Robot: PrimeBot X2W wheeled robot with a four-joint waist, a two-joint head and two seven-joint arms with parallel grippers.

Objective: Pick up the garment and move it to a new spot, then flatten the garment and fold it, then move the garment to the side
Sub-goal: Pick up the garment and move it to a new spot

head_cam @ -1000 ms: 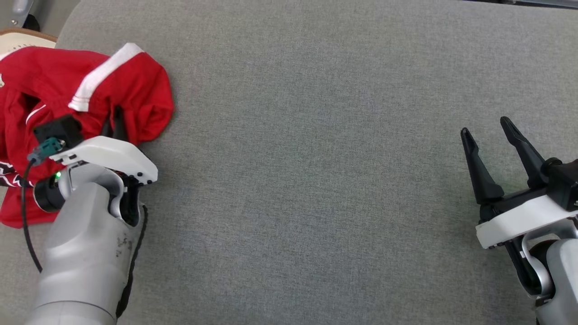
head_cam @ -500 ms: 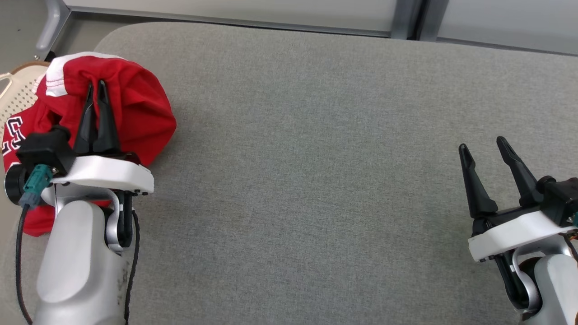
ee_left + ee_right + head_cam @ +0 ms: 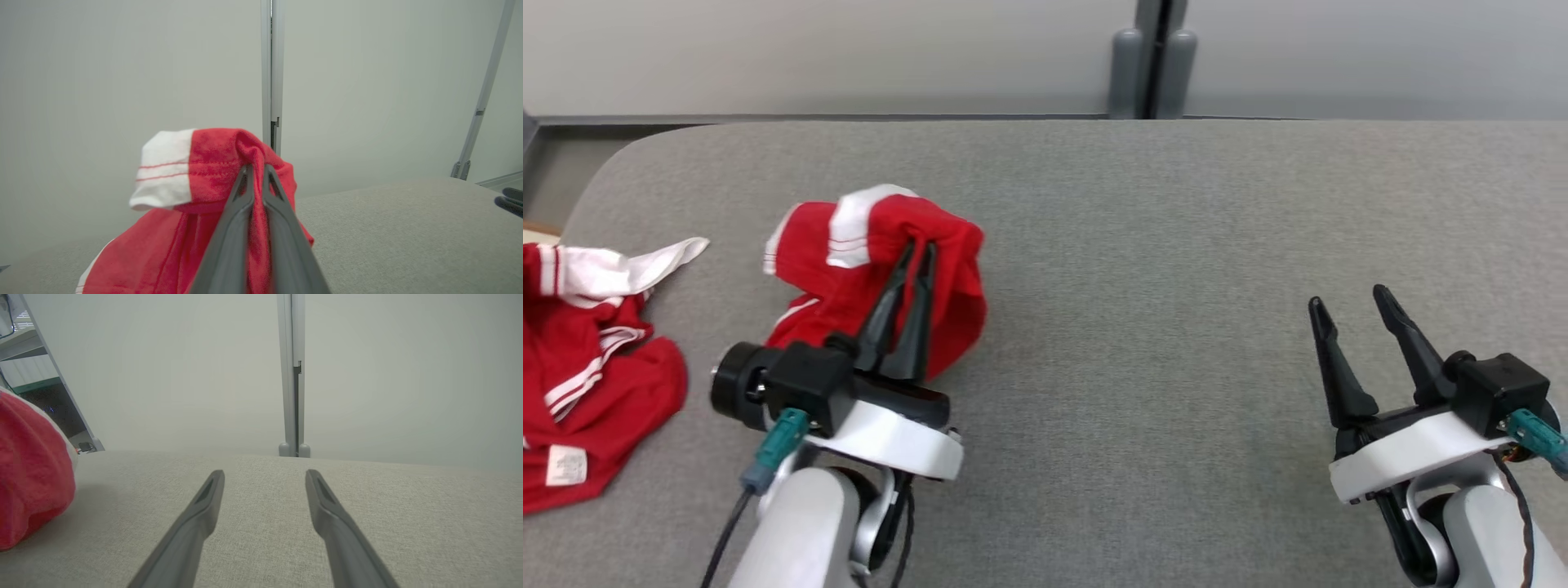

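Observation:
The garment (image 3: 956,282) is red with white striped trim, bunched up and lifted over the left part of the grey table (image 3: 1176,229). My left gripper (image 3: 920,245) is shut on a fold near its top, and the cloth hangs down around the fingers. In the left wrist view the shut fingertips (image 3: 256,167) pinch the red fold, with the white cuff of the garment (image 3: 167,171) to their left. My right gripper (image 3: 1347,298) stands open over the table's right side with nothing between its fingers. The right wrist view shows the same open gripper (image 3: 264,473), and the garment (image 3: 32,477) at the left edge.
Another red and white piece of cloth (image 3: 588,376) lies crumpled at the table's far left, apart from the held one. A pale wall with a grey post (image 3: 1152,65) runs behind the table's far edge. Bare grey surface stretches between the two grippers.
The head camera has shifted, bringing the wall into view. My left gripper, still shut on the garment, has carried it right, away from the table's left edge. The right gripper stays open.

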